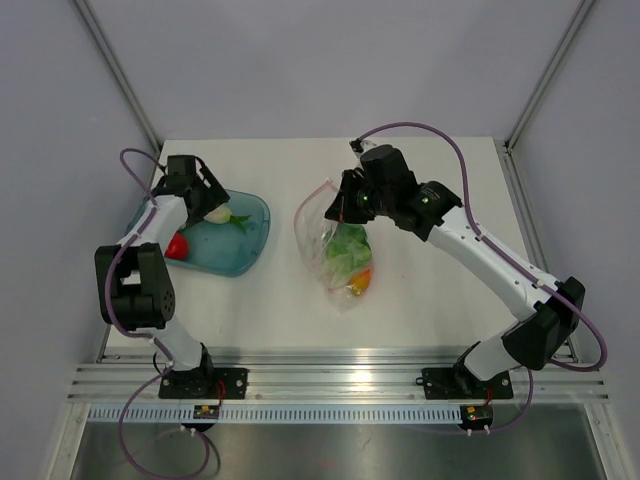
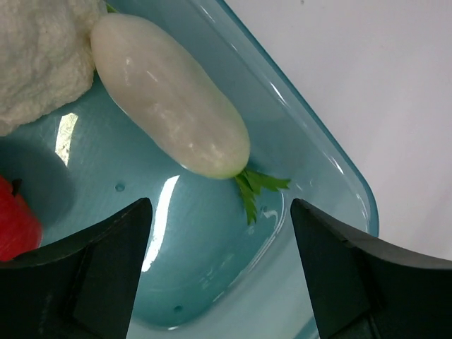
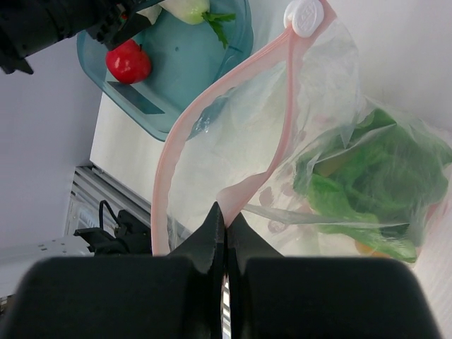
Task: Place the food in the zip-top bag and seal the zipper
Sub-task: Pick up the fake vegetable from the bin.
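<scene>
The clear zip-top bag (image 1: 335, 262) lies mid-table with its mouth held up and open. Green leafy food (image 3: 367, 176) and an orange piece (image 1: 362, 282) sit inside it. My right gripper (image 3: 226, 212) is shut on the pink zipper (image 3: 169, 141) strip at the bag's rim. The teal bowl (image 1: 245, 250) on the left holds a white radish-like food (image 2: 169, 106), a cream cauliflower piece (image 2: 35, 56) and a red round food (image 2: 14, 226). My left gripper (image 2: 219, 212) hovers open over the bowl, just short of the radish's green leaf end, with nothing between its fingers.
A white slider tab (image 3: 307, 15) sits at the far end of the zipper. The bowl's rim (image 2: 332, 169) runs close to the left gripper's right finger. The aluminium rail (image 1: 340, 385) lines the table's near edge.
</scene>
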You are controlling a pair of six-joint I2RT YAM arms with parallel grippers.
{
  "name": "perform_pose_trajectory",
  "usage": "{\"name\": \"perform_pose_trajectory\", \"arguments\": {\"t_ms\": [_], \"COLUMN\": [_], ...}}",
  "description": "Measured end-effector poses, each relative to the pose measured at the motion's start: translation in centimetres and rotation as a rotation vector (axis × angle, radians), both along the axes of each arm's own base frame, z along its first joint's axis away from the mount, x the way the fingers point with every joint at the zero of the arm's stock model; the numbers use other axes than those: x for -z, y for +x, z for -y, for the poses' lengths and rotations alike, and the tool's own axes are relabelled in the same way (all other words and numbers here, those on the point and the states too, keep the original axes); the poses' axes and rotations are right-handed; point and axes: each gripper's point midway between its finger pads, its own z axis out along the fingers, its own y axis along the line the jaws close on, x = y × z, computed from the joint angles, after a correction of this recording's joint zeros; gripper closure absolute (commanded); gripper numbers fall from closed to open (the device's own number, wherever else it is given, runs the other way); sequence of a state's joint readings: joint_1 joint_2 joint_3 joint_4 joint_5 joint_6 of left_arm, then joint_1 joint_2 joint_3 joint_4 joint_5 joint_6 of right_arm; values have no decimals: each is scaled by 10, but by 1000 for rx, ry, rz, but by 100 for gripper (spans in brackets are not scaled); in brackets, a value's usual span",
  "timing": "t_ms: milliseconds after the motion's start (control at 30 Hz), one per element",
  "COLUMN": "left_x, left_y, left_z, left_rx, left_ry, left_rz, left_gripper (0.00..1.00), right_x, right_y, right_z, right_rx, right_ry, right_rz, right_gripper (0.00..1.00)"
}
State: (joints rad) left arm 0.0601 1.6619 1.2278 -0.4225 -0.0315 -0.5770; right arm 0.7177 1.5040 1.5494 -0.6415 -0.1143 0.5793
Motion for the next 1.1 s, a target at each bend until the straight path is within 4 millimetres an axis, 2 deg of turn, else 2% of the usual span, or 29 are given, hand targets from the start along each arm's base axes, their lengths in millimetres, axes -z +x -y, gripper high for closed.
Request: {"name": "perform_pose_trajectory", "arguments": {"t_ms": [200, 267, 367, 567, 700, 900, 1100], "left_x": [49, 59, 62, 56, 62, 59, 63], "left_y": [13, 14, 20, 36, 35, 41, 42], "left_z": [-11, -13, -15, -17, -20, -33, -41], "left_rx": [-67, -87, -111, -150, -174, -234, -271], "left_ry": [11, 6, -7, -26, -32, -55, -73], "left_rz": [-72, -86, -70, 7, 19, 62, 76], "left_gripper": [18, 17, 17, 18, 17, 19, 30], "right_x": [4, 5, 5, 9, 14, 17, 19], "right_y": [-1, -2, -2, -3, -4, -7, -7], "right_z": [0, 1, 1, 2, 3, 3, 3], "right_rx": [-2, -2, -2, -2, -2, -6, -5], "right_ry": [-4, -5, -6, -12, -21, -24, -23], "right_rz": [-6, -8, -8, -16, -27, -39, -48], "right_gripper": [100, 100, 100, 100, 100, 100, 100]}}
